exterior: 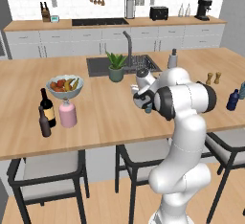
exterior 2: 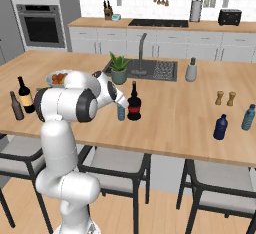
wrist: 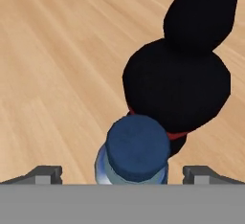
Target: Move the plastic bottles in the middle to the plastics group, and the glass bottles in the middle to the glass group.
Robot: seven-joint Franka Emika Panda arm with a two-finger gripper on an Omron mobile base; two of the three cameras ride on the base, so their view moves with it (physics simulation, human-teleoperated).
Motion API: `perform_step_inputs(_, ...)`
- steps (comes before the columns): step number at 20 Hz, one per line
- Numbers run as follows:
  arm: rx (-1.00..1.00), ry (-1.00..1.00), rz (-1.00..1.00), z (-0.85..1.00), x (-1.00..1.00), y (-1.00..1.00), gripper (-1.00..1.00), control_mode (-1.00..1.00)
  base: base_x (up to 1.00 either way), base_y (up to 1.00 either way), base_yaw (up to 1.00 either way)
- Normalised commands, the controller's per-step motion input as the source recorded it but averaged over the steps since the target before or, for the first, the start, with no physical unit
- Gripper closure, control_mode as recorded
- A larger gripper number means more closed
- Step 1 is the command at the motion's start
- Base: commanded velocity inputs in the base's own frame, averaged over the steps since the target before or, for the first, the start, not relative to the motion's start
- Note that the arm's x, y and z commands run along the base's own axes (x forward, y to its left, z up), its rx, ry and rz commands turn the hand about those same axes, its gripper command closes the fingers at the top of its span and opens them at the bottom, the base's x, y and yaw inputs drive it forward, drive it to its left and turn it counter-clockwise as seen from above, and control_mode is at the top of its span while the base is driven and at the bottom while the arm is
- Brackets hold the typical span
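- While the hand [wrist: 122, 173] hangs straight over the small plastic bottle [exterior 2: 121, 112], its two tips stand wide apart, one on either side of the blue cap [wrist: 138, 147], clamped on nothing.
- That clear bottle stands upright in the middle of the bench [exterior 2: 170, 105], just beside the squat glass bottle [exterior 2: 133, 105] with the red label; from the hand view the two look touching or nearly so, though I cannot tell which.
- To do this step well, I judge the hand should come straight down, keeping the cap centred between the tips, and close on the neck or upper body without brushing the dark bottle behind it.
- A lift straight up before any sideways travel would likely spare the glass bottle a knock.
- Its goal, the plastics group, sits well apart at the bench's right end: a dark blue bottle [exterior 2: 220, 127] and a lighter teal one [exterior 2: 248, 117].
- The glass group is at the far left: a tall wine bottle [exterior: 47, 107] and a shorter brown bottle [exterior: 44, 122], with a pink bottle [exterior: 67, 114] just beside them.
- Count: in the middle, one plastic and one glass; plastics group, two; glass group, two.
- Also on the bench: two brown shakers [exterior 2: 225, 98], one fruit bowl [exterior: 64, 86], one potted plant [exterior: 116, 67].
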Motion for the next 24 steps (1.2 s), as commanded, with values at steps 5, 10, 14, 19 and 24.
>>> perform_step_inputs(5, 0.0, 0.0, 0.0, 0.0, 0.0, 0.0, 1.0, -1.0, 0.0, 0.0, 0.0)
perform_step_inputs(10, 0.0, -0.01, -0.03, 0.0, 0.0, 0.0, 1.0, -1.0, 0.0, 0.0, 0.0)
perform_step_inputs(14, 0.0, 0.0, -0.02, 0.0, -0.16, 0.0, 1.0, -1.0, 0.0, 0.0, 0.0)
perform_step_inputs(19, 0.0, -0.03, 0.02, 0.12, -1.0, 0.0, 1.0, -1.0, 0.0, 0.0, 0.0)
perform_step_inputs(24, 0.0, 0.0, 0.05, 0.41, -0.98, 0.0, 1.0, -1.0, 0.0, 0.0, 0.0)
